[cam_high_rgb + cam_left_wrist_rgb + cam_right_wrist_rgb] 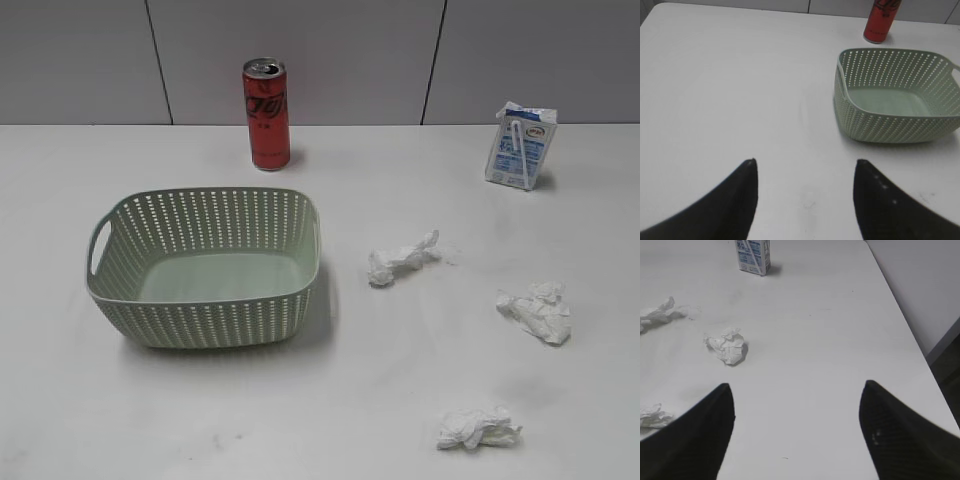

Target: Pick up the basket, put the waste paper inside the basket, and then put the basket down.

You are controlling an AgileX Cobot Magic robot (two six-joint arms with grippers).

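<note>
My left gripper (805, 172) hangs over bare surface (330, 400) with its jaws spread wide and nothing between them; my right gripper (796, 400) is the same, parted and empty. Neither shows in the exterior view.

The basket (205, 268) sits upright, mouth to the ceiling, at about nine o'clock from the middle of the surface, empty inside. Its long axis runs from nine to three o'clock in the exterior view, with a cut-out handle (98, 243) at the nine o'clock end (the other handle shows only from my left wrist). I judge it light, thin plastic, stiff enough to keep its shape but likely to flex at the rim, and smooth enough to slip. The handle cut-out or the rim at that end looks the best place to take hold.

The waste paper lies well apart from the basket towards three and five o'clock: one wad (402, 259) nearest it, one (538, 311) further out, one (478, 429) closest to the front edge. They should be nearly weightless, soft and crushable, so a pinch anywhere on the bulk ought to serve. The nearest wad is elongated, slanting roughly from eight to two o'clock; the others are lumpy with no clear axis.
</note>
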